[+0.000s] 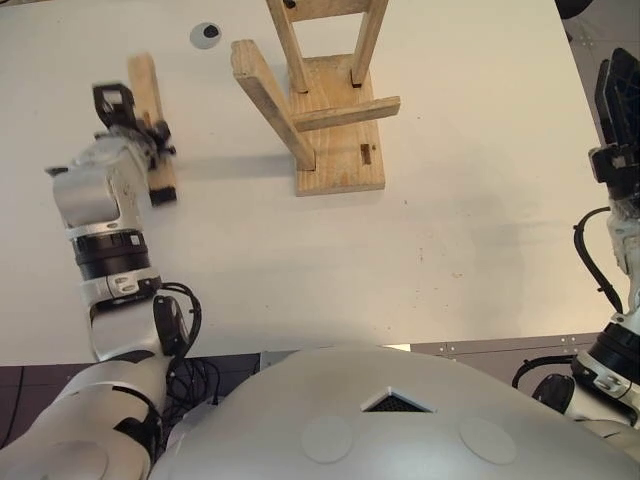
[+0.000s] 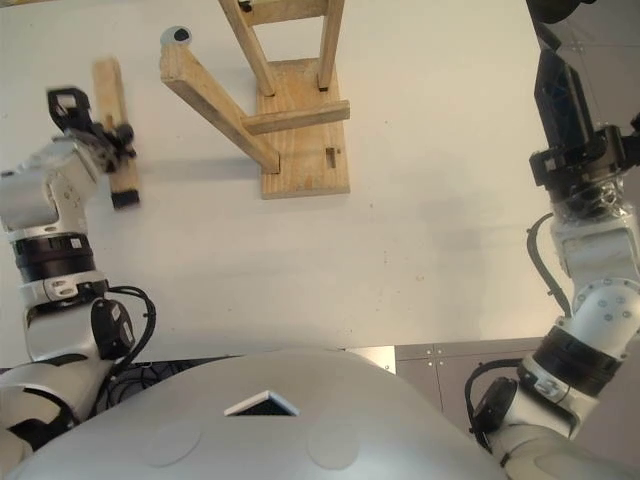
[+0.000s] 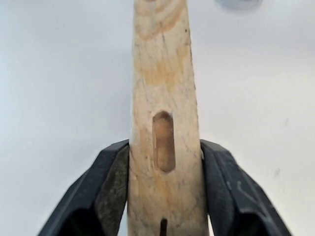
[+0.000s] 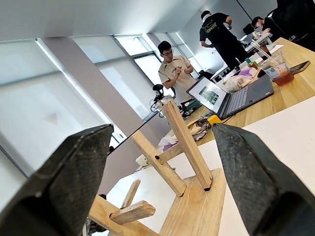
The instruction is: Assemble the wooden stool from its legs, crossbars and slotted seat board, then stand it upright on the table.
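Since the stool is only partly built, here's how it sits: the seat board [image 1: 340, 178] lies flat on the white table [image 1: 450, 250], near the middle of the far edge, with the legs pointing up. Two legs [image 1: 296, 55] [image 1: 367, 40] stand in the board's slots at its far end, joined up high by a crossbar [image 1: 325, 9]. A third leg [image 1: 268, 98] leans hard toward the table's left edge. Its lower end meets the board by the near left corner, though I can't tell if it's properly seated in a slot. Another crossbar [image 1: 347, 112] sticks out of that leaning leg toward the right side. One small slot [image 1: 366, 152] near the board's near right corner shows as an open hole. The fourth leg [image 3: 162, 83] is loose, over by the table's left edge and well apart from the board. The left gripper [image 3: 165, 167] is pinching it from both sides, pads flat against the wood right beside the oval slot [image 3: 164, 141] cut in the leg. I can't say whether it's lifted or resting on the table. The right gripper [image 4: 160, 132] hangs over the table's right edge with its fingers spread wide and nothing between them. There's a small round grey disc [image 1: 206, 35] by the far edge. On a wooden desk behind, a clear cup [image 4: 284, 73] holds a brownish drink next to a laptop [image 4: 231, 96].
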You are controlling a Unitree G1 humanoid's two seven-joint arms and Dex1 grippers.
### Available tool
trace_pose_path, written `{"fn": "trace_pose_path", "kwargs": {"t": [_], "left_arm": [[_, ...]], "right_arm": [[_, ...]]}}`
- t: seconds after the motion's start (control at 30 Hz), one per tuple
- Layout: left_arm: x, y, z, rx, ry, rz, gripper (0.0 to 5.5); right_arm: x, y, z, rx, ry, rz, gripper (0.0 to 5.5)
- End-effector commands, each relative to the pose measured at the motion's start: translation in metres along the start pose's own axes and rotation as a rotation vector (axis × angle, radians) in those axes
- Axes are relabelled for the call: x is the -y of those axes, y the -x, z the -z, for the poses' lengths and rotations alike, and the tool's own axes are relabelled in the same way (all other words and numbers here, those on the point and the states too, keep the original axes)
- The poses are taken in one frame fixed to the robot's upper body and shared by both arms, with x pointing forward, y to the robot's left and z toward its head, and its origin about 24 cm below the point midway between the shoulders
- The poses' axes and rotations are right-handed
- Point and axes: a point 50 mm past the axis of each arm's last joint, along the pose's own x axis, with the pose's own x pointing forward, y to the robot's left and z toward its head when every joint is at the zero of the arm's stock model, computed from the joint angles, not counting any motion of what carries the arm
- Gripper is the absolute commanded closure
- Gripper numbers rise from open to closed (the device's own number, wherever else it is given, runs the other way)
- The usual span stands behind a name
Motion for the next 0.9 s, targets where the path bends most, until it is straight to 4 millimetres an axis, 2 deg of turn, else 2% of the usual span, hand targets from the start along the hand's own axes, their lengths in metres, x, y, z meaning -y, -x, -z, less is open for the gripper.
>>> {"fn": "trace_pose_path", "kwargs": {"t": [0.03, 0.07, 0.1, 0.17, 0.2, 0.23, 0.3, 0.4, 0.43, 0.5, 0.6, 0.9], "left_arm": [[0.006, -0.001, -0.101, 0.454, -0.033, 0.024, 3.49], [0.014, -0.001, -0.118, 0.528, 0.051, 0.129, 3.49], [0.027, 0.004, -0.136, 0.622, 0.163, 0.31, 3.49], [0.05, 0.018, -0.158, 0.728, 0.33, 0.72, 3.49], [0.058, 0.025, -0.163, 0.749, 0.366, 0.898, 3.49], [0.07, 0.035, -0.167, 0.732, 0.377, 1.113, 3.49], [0.086, 0.052, -0.173, 0.704, 0.337, 1.409, 3.49], [0.107, 0.07, -0.178, 0.604, 0.301, 1.686, 3.49], [0.113, 0.076, -0.179, 0.568, 0.283, 1.771, 3.49], [0.123, 0.084, -0.176, 0.51, 0.218, 1.886, 3.49], [0.131, 0.087, -0.174, 0.479, 0.168, 1.929, 3.49], [0.137, 0.086, -0.171, 0.451, 0.135, 1.938, 3.49]], "right_arm": [[-0.011, -0.025, -0.008, -0.067, 0.077, -0.039, 1.83], [-0.016, -0.034, -0.008, -0.075, 0.074, -0.069, 1.83], [-0.024, -0.045, -0.008, -0.08, 0.084, -0.118, 1.83], [-0.039, -0.07, -0.007, -0.086, 0.116, -0.208, 1.83], [-0.046, -0.082, -0.006, -0.081, 0.129, -0.247, 1.83], [-0.055, -0.098, -0.01, -0.037, 0.071, -0.303, 1.83], [-0.07, -0.123, -0.013, -0.002, 0.024, -0.397, 1.83], [-0.09, -0.147, -0.006, -0.057, 0.027, -0.503, 1.83], [-0.094, -0.154, -0.001, -0.086, 0.028, -0.523, 1.63], [-0.098, -0.162, 0.008, -0.152, 0.027, -0.554, 1.35], [-0.097, -0.168, 0.015, -0.212, 0.034, -0.556, 1.1], [-0.109, -0.173, 0.024, -0.281, -0.066, -0.643, 1.1]]}}
